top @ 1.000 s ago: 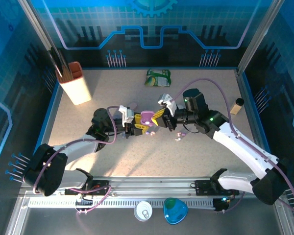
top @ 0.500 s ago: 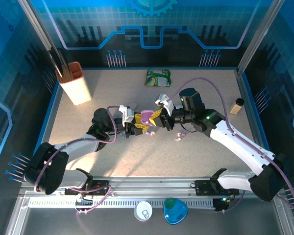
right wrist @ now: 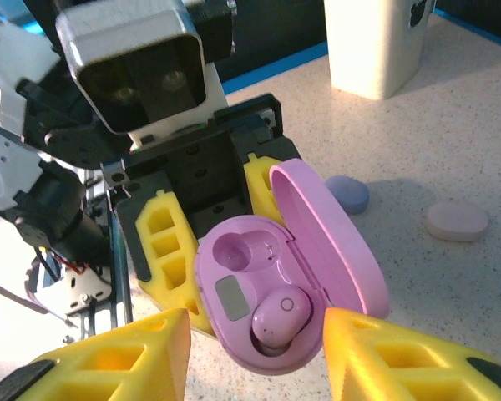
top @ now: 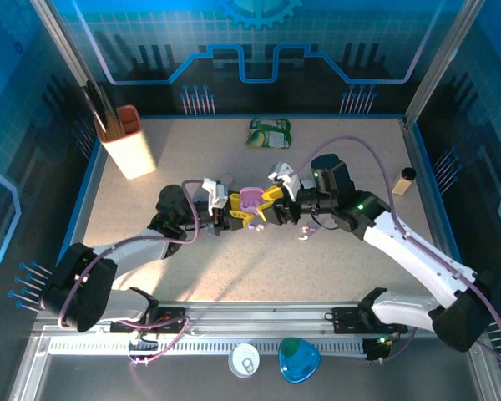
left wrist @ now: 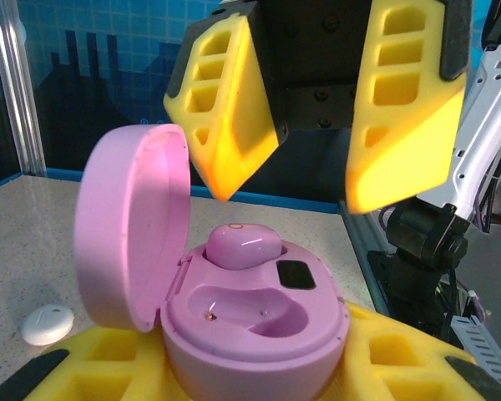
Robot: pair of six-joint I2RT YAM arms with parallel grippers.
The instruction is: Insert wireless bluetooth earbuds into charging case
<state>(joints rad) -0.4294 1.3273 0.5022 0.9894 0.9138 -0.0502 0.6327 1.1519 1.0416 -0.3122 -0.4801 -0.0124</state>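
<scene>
Worktop: speckled beige worktop point(top: 192, 259) inside a blue-lit cell, with both arms meeting at its middle.
Left end effector: the left end effector point(top: 236, 214) is clenched on the charging case point(left wrist: 250, 334) from below and holds it well above the surface, with the lid point(left wrist: 129, 225) standing up.
Right end effector: the right end effector point(left wrist: 292, 192) hangs just over the case with its jaws apart, and I see nothing between them.
Done: one lilac earbud point(left wrist: 244, 244) sits in the far socket of the case.
Left to do: the near socket point(left wrist: 242, 305) is bare. I judge the task about half done for this case, and the lid is not yet closed.
Loose pieces: a closed white earbud point(left wrist: 48, 324) case lies on the surface left of the case, and small pale pieces point(top: 304, 232) lie near the right arm. I cannot tell which of them fits this case.
Writing: I read no brand on the case. The print on the green packet point(top: 270, 132) at the far side is too small to read.
</scene>
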